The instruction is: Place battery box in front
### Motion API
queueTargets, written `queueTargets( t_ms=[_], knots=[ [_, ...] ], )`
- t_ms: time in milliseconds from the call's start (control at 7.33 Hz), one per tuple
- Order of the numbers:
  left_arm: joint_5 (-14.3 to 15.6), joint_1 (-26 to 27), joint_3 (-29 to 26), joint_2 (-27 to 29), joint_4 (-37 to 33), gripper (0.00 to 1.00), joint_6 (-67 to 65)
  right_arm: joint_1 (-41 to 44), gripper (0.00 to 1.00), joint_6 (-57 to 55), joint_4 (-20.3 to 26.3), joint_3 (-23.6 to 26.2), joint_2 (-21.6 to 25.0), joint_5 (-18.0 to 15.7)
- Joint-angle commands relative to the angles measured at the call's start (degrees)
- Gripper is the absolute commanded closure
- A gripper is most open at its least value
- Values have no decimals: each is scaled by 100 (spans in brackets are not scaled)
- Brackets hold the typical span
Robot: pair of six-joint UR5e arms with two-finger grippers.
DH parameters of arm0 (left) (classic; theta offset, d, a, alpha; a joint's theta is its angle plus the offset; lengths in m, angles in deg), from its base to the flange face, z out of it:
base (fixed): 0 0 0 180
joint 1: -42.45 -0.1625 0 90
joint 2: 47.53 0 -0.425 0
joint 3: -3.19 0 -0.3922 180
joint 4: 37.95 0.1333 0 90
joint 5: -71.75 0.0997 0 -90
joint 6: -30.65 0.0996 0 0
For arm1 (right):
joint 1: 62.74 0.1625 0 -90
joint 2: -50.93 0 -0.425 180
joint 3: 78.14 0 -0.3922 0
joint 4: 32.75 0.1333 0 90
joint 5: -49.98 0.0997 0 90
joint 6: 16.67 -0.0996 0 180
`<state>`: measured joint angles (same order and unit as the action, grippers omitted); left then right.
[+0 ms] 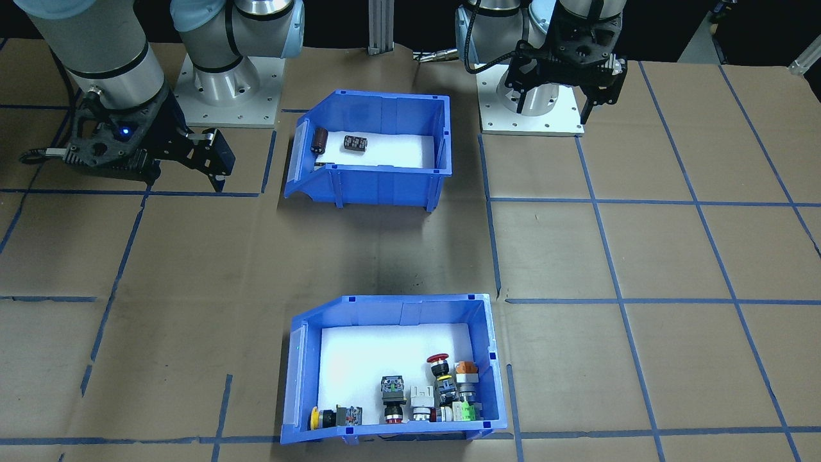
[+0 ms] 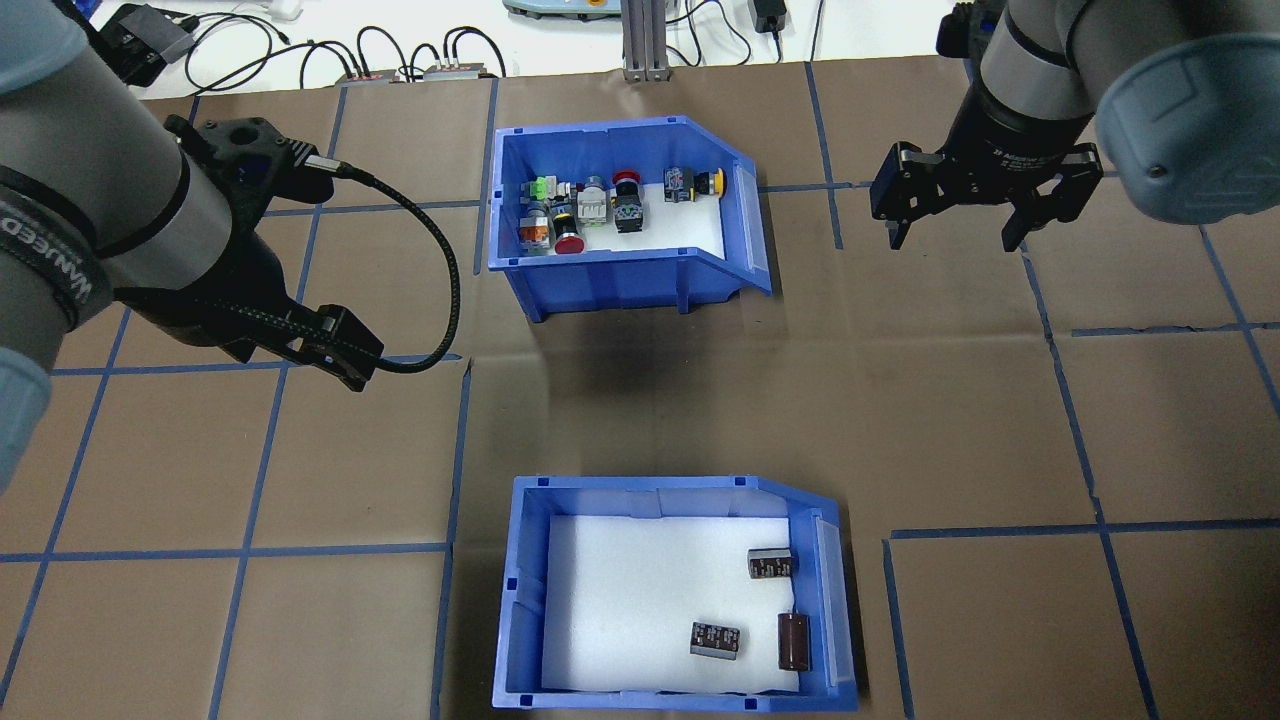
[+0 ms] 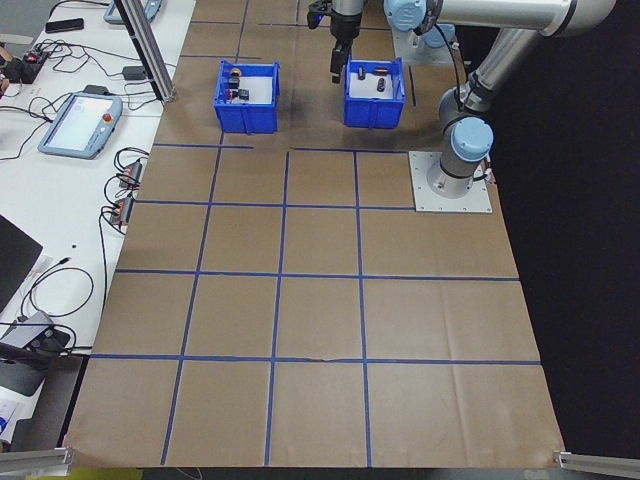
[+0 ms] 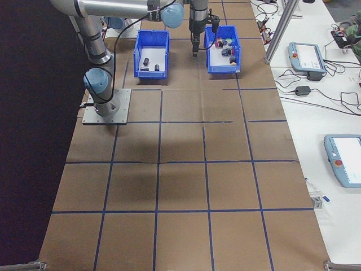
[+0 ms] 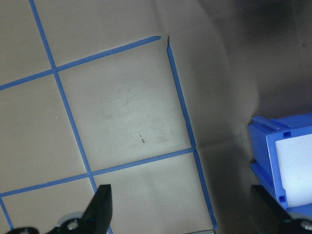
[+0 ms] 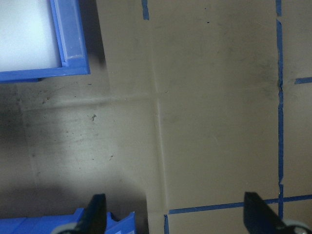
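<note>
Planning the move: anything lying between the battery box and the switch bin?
Nothing: overhead view shows bare brown paper between the battery box and the switch bin.

White letters run along a black band on the left arm [image 2: 60,265] — they seem to read "WANUEED", though only partly legible. Print on the capacitors [image 2: 715,638] is too small to read.

This is a robotics lab. Two arms stand bolted on metal base plates [image 3: 451,197] to a bench [image 3: 320,330] covered in brown paper with a blue tape grid, and teach pendants [image 4: 304,55] and loose cables [image 3: 130,180] lie on a white side table [image 4: 338,113].
</note>
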<state>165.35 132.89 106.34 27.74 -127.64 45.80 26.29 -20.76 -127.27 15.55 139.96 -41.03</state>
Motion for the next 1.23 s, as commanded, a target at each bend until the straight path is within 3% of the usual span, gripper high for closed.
queueTargets(
  t_ms=[0,682,818,1091],
  knots=[
    [9,0,3,-13,-22,1,-3,9,0,22,4,0,0,-5],
    [17,0,-41,75,22,1,-56,9,0,66,4,-17,-17,48],
    [44,0,-24,154,300,1,-143,53,0,205,-48,-26,-78,83],
    [0,0,212,111,532,1,-2399,342,0,1203,-275,-61,-192,74]
  ],
)
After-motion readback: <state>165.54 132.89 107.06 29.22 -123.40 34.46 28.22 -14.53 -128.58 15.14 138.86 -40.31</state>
